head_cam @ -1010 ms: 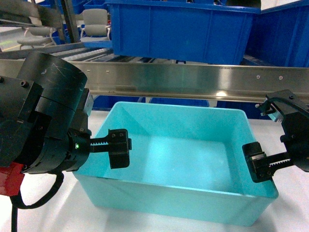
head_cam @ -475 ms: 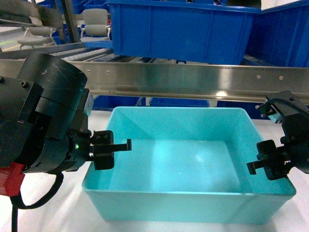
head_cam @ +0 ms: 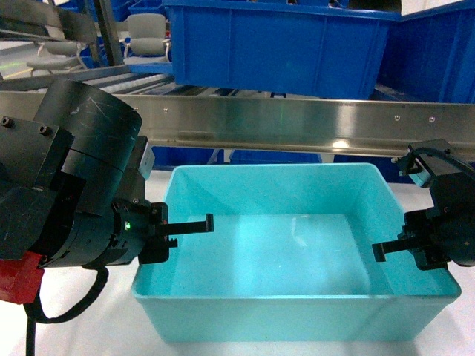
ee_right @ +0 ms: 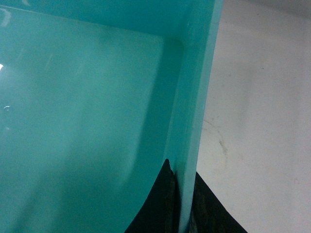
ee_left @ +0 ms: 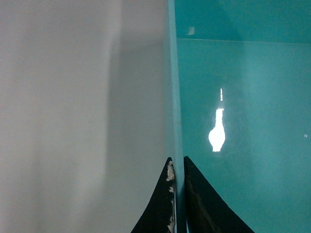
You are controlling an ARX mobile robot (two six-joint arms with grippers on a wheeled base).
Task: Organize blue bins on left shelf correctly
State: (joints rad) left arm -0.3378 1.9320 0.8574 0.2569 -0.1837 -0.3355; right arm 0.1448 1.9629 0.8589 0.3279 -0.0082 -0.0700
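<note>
The light turquoise blue bin [head_cam: 297, 252] sits square to the camera, in front of and below the left shelf's steel beam [head_cam: 282, 122]. It holds nothing. My left gripper [head_cam: 169, 236] is shut on the bin's left wall, one finger inside and one outside. In the left wrist view the gripper [ee_left: 177, 162] pinches the thin rim of the bin [ee_left: 243, 97]. My right gripper [head_cam: 414, 248] is shut on the right wall. The right wrist view shows that gripper [ee_right: 181, 170] clamped over the bin [ee_right: 87, 107] wall.
Dark royal-blue tubs [head_cam: 274, 44] stand on the roller tracks above the beam, with another [head_cam: 434, 52] at the right. The white tabletop [ee_left: 73, 121] lies under and beside the bin. More blue tubs [head_cam: 185, 157] show below the beam.
The bin has swung from skewed to square with the beam and sits closer to the camera. Both grippers' fingers have closed from wide open to shut while staying at its side walls.
</note>
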